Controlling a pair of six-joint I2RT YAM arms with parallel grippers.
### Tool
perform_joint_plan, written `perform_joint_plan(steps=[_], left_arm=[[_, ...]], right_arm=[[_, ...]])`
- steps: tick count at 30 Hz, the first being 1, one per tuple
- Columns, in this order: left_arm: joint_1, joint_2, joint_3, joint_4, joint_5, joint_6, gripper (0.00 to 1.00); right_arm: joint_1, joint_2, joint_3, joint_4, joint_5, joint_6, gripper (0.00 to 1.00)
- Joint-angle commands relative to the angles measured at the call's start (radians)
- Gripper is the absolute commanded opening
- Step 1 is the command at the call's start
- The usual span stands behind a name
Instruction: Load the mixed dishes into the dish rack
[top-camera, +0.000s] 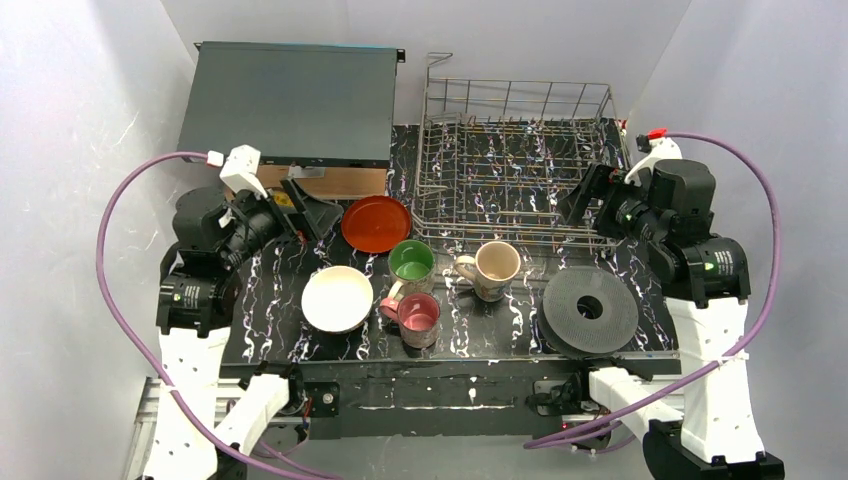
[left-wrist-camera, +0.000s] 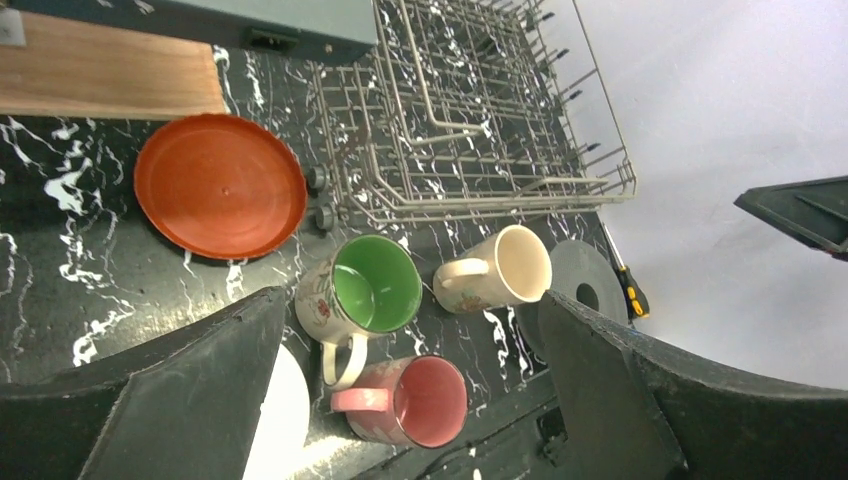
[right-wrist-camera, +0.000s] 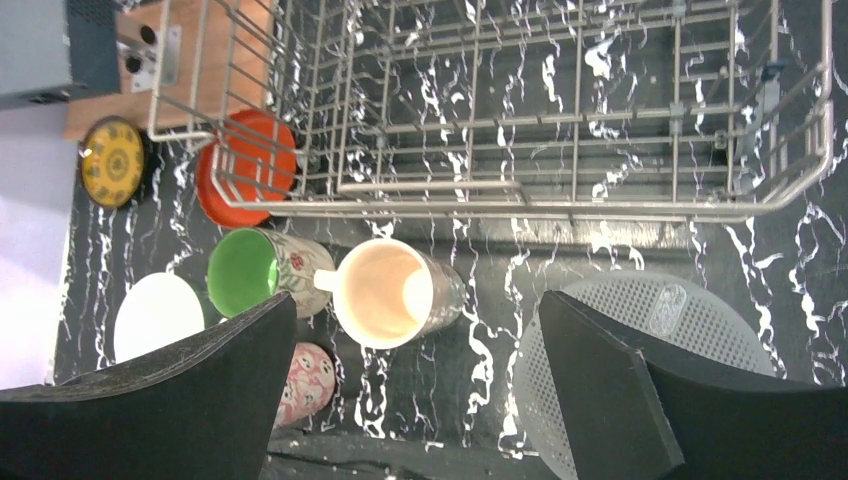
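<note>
The dish rack (top-camera: 515, 165) stands at the back right, with no dishes in it. In front of it on the marbled mat are the red-orange plate (top-camera: 375, 223), the green-inside mug (top-camera: 411, 262), the floral cream mug (top-camera: 495, 268) standing upright, the pink mug (top-camera: 418, 318) and the cream bowl (top-camera: 337, 298). The small yellow dish (right-wrist-camera: 112, 162) lies by the wooden block. My left gripper (top-camera: 305, 212) is open and empty, just left of the plate. My right gripper (top-camera: 582, 198) is open and empty at the rack's right front corner.
A dark grey ribbed disc (top-camera: 590, 308) lies front right. A flat dark grey box (top-camera: 290, 100) rests on a wooden block (top-camera: 325, 182) at the back left. A yellow-handled screwdriver (left-wrist-camera: 630, 290) lies beyond the disc. White walls close in both sides.
</note>
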Motion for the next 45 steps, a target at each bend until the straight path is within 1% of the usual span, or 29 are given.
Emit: perform_joint_plan(steps=[1, 2, 10, 15, 16, 18, 22, 26, 28, 32, 35, 38, 40, 41, 43, 45], left_arm=[[-0.039, -0.006, -0.034, -0.007, 0.032, -0.025, 0.99], [-0.060, -0.006, -0.042, -0.007, 0.021, -0.027, 0.99], [-0.371, 0.025, -0.124, 0.030, -0.172, -0.070, 0.99], [-0.539, 0.072, -0.167, 0.070, -0.278, -0.116, 0.99], [-0.575, 0.088, -0.170, 0.074, -0.305, -0.117, 0.99], [-0.650, 0.130, -0.166, 0.077, -0.364, -0.117, 0.99], [-0.786, 0.229, -0.158, 0.091, -0.470, -0.126, 0.99], [-0.885, 0.347, -0.100, 0.085, -0.574, -0.125, 0.99], [-0.920, 0.415, -0.067, 0.083, -0.605, -0.131, 0.99], [-0.947, 0.572, 0.045, 0.059, -0.591, -0.125, 0.99], [-0.957, 0.669, 0.132, 0.030, -0.615, -0.107, 0.99], [-0.957, 0.768, 0.239, -0.023, -0.624, -0.055, 0.92], [-0.956, 0.849, 0.333, -0.080, -0.637, -0.012, 0.85], [-0.957, 0.880, 0.366, -0.098, -0.634, 0.010, 0.83], [-0.956, 0.927, 0.413, -0.131, -0.647, 0.041, 0.80], [-0.957, 0.960, 0.443, -0.140, -0.662, 0.067, 0.74]], right_arm=[[0.003, -0.011, -0.022, 0.001, 0.019, 0.017, 1.00], [0.003, -0.013, -0.026, 0.003, 0.021, 0.024, 1.00], [0.002, 0.012, -0.077, -0.044, 0.043, 0.098, 1.00], [0.003, 0.016, -0.121, -0.073, -0.031, 0.129, 1.00], [0.003, 0.007, -0.137, -0.071, -0.070, 0.112, 1.00], [0.003, -0.042, -0.209, 0.000, -0.185, 0.051, 1.00], [0.003, -0.163, -0.349, 0.100, -0.176, 0.102, 1.00], [0.002, -0.196, -0.366, 0.118, -0.240, 0.081, 1.00], [0.002, -0.193, -0.365, 0.110, -0.249, 0.077, 1.00], [0.002, -0.190, -0.375, 0.094, -0.222, 0.081, 1.00], [0.002, -0.198, -0.387, 0.081, -0.201, 0.090, 1.00], [0.002, -0.215, -0.402, 0.081, -0.194, 0.094, 1.00], [0.001, -0.222, -0.410, 0.076, -0.190, 0.092, 1.00], [0.002, -0.223, -0.414, 0.074, -0.187, 0.089, 1.00], [0.003, -0.226, -0.423, 0.068, -0.178, 0.086, 1.00], [0.001, -0.229, -0.432, 0.067, -0.175, 0.084, 1.00]])
